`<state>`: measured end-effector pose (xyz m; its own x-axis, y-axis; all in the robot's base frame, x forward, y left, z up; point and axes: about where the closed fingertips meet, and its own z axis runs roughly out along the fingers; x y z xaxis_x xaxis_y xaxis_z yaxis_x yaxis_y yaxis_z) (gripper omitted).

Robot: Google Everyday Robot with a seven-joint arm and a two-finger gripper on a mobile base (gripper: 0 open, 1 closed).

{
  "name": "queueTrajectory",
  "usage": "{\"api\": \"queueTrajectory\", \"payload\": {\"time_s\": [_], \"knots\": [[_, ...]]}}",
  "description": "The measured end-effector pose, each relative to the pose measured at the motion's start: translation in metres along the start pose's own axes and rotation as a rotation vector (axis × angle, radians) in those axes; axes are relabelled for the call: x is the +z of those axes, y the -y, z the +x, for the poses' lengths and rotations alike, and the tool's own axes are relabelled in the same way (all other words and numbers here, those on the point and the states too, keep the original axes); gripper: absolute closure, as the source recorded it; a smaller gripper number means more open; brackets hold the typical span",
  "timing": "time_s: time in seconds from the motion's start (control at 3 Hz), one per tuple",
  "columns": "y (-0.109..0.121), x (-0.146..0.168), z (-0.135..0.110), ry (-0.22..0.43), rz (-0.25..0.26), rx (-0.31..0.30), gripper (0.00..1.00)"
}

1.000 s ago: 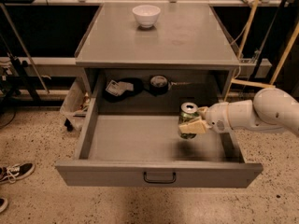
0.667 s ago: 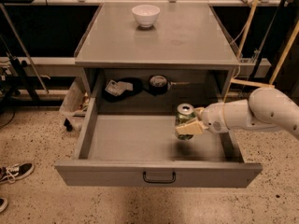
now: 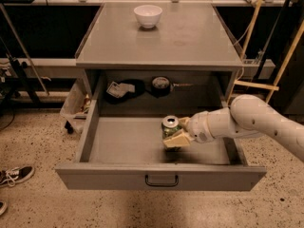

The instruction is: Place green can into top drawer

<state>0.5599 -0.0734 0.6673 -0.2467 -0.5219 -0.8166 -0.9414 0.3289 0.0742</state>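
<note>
Green-and-white mottled drink can (image 3: 170, 124) stands upright inside the open wide grey top drawer (image 3: 161, 175), pinched between the gripper (image 3: 176, 133) fingers; seemingly only release and withdrawal remain.

On worktop (image 3: 190, 42), rear centre: bowl (image 3: 147, 15). Inside top drawer (image 3: 161, 175), right of centre: green can (image 3: 170, 125), clasped by hand (image 3: 175, 132).

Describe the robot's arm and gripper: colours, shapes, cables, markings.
The arm is smooth, white and tubular, with rounded segments and a dark seam near the wrist. The gripper, at the can inside the drawer, has tan, wedge-shaped fingers. No cables show.
</note>
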Motion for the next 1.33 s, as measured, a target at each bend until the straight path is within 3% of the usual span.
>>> {"api": "queueTrajectory", "payload": {"time_s": [1.0,1.33], "knots": [[0.0,0.0001,0.0,0.0,0.0,0.0,0.12],[-0.0001,0.0001,0.0,0.0,0.0,0.0,0.0]]}}
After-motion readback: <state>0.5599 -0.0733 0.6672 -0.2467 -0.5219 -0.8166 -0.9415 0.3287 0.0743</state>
